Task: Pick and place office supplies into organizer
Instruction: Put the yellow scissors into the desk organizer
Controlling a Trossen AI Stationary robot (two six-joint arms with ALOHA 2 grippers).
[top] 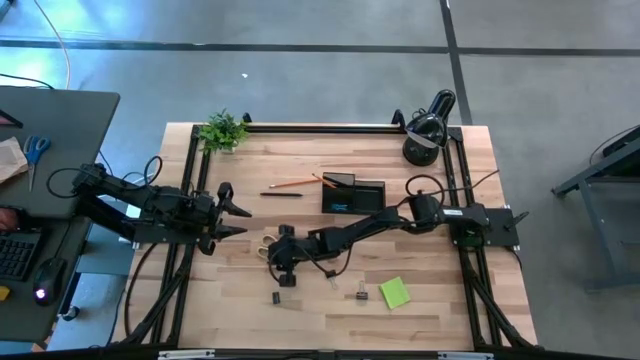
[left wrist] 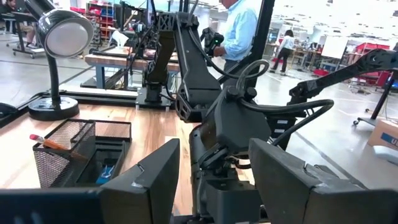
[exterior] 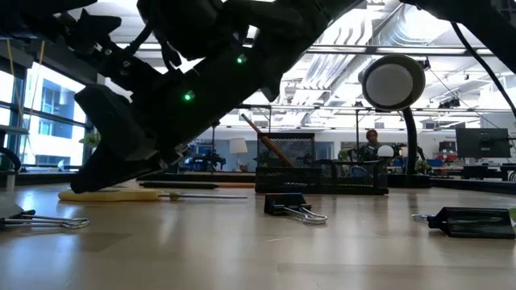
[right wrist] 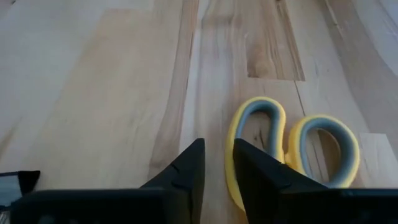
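Where it lies flat, yellow-handled scissors with grey-lined loops.

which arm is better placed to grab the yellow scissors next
The right arm. Its tool is already down over the yellow scissors, fingers nearly closed beside one handle loop. The left tool waits, open, at the table's left side, farther from the scissors, holding nothing.

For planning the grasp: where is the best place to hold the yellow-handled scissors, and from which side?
Probably from above, on the rim of a handle loop. The yellow-handled scissors lie flat on the table, so the loop rim offers a thin edge. The right claw is at the nearer loop.
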